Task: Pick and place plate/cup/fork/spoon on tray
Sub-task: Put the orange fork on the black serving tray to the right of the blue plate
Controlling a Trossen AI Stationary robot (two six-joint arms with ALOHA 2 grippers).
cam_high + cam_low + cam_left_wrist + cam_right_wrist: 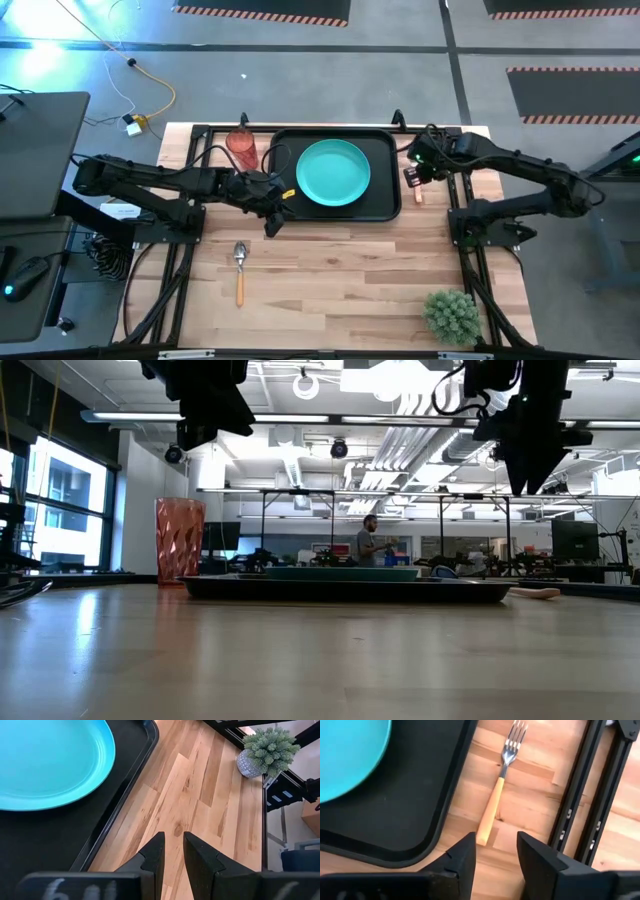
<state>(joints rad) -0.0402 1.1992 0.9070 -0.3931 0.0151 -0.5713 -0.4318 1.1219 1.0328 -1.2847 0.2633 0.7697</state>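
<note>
Pale wooden surface (350, 270), teal plate (333, 172) already on black tray (385, 205). Right gripper (492, 852), jaws apart and empty, above fork (499, 785) right of tray. Light, stiff, thin; best pinched mid-handle. Left gripper (173, 851) narrow, empty.

In the high view the right gripper (414, 178) hides most of the fork (419, 195).

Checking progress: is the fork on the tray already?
No, the fork lies on the bare wood beside the tray, ahead of the right end effector.
</note>
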